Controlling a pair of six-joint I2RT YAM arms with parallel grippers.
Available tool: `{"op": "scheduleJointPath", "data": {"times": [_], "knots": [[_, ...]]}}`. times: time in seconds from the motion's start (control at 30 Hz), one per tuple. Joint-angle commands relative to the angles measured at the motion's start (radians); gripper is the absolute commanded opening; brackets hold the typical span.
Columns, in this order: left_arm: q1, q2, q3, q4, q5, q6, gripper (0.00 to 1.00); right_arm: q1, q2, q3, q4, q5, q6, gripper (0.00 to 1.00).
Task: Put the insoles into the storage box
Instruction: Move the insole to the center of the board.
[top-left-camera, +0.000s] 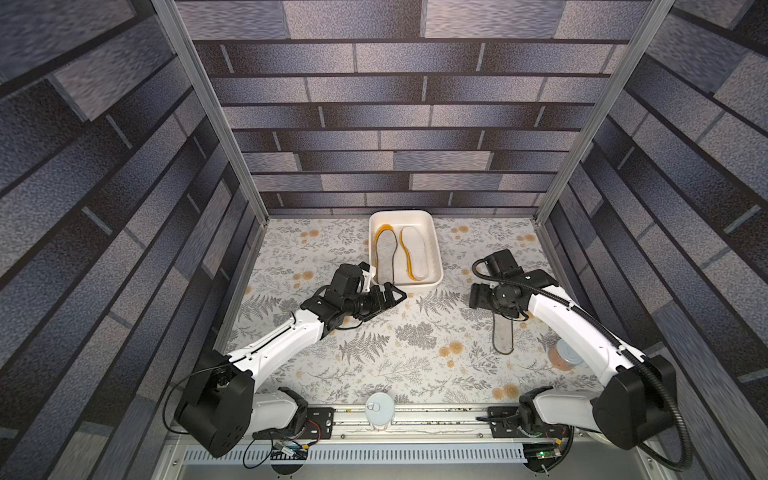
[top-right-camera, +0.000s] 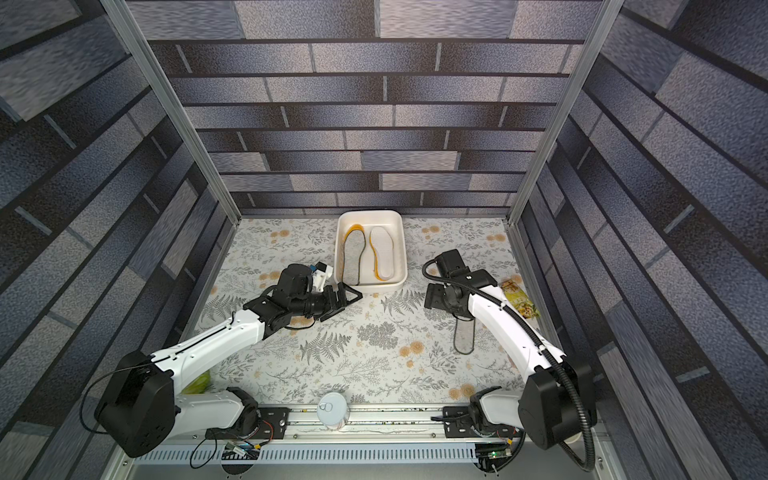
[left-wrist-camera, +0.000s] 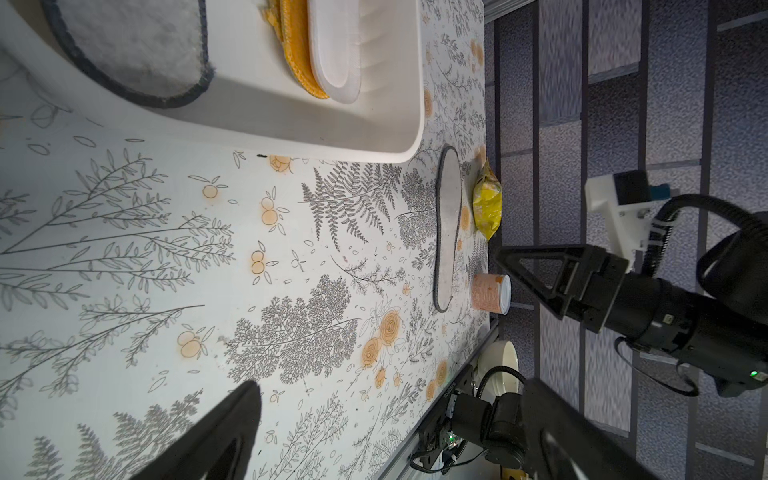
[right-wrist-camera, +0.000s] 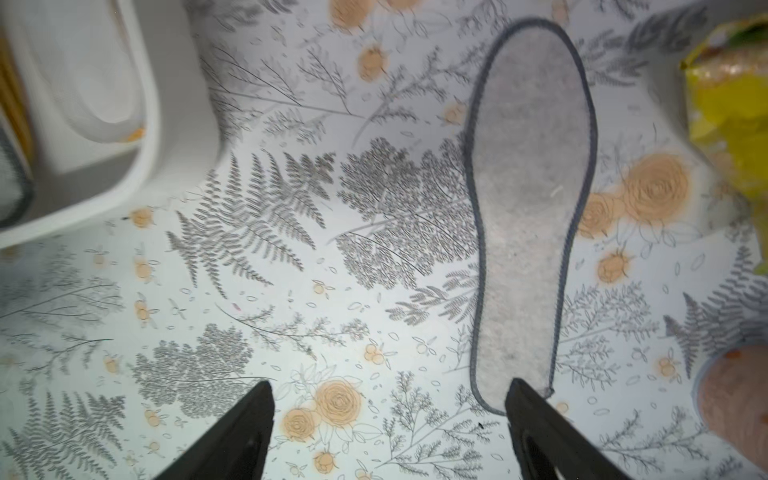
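Look in the white storage box (top-left-camera: 417, 286) at the back of the table (top-left-camera: 332, 374). On its left side lies one grey insole (top-left-camera: 386, 257), with an orange edge poking out from under it. On its right side lies one white insole (top-left-camera: 415, 253), on top of orange insoles (top-left-camera: 403, 249). Only the orange edges show, so you cannot count them.

A second grey insole (right-wrist-camera: 528, 208) lies flat on the table, outside the box, under your right arm. So you can see two grey ones and one white one.

Your right gripper (right-wrist-camera: 390, 384) hangs over the narrow end of that insole. Its jaws are spread wide and nothing is between them. Your left gripper (top-left-camera: 390, 299) sits just in front of the box's near left corner, spread wide too, and empty.

You also have one tin can (top-left-camera: 379, 409) by the front rail and another tin can (top-left-camera: 566, 355) on the right side. There is one yellow bag (top-right-camera: 519, 299) and one cream bowl (left-wrist-camera: 498, 361) by the base of your right arm.
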Motion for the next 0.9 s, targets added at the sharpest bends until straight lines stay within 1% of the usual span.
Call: {"op": "scheduleJointPath", "data": {"times": [0.0, 0.1, 0.2, 0.57, 0.77, 0.87], "knots": [[-0.013, 0.013, 0.042, 0.024, 0.033, 0.021, 1.0, -0.036, -0.038, -0.099, -0.033, 0.045, 0.059, 0.9], [-0.02, 0.026, 0.049, 0.026, 0.041, 0.024, 1.0, -0.06, -0.047, -0.171, -0.008, 0.029, 0.073, 0.93], [-0.024, 0.031, 0.047, 0.026, 0.043, 0.023, 1.0, -0.079, -0.032, -0.207, 0.012, 0.018, 0.08, 0.96], [-0.026, 0.01, 0.029, 0.014, 0.033, 0.021, 1.0, -0.094, 0.123, -0.246, 0.179, -0.086, 0.084, 0.97], [-0.024, -0.007, 0.021, 0.0, 0.02, 0.023, 1.0, -0.099, 0.138, -0.261, 0.219, -0.075, 0.086, 0.97], [-0.023, -0.011, 0.018, -0.001, 0.018, 0.025, 1.0, -0.1, 0.141, -0.286, 0.28, -0.159, 0.062, 0.97]]}}
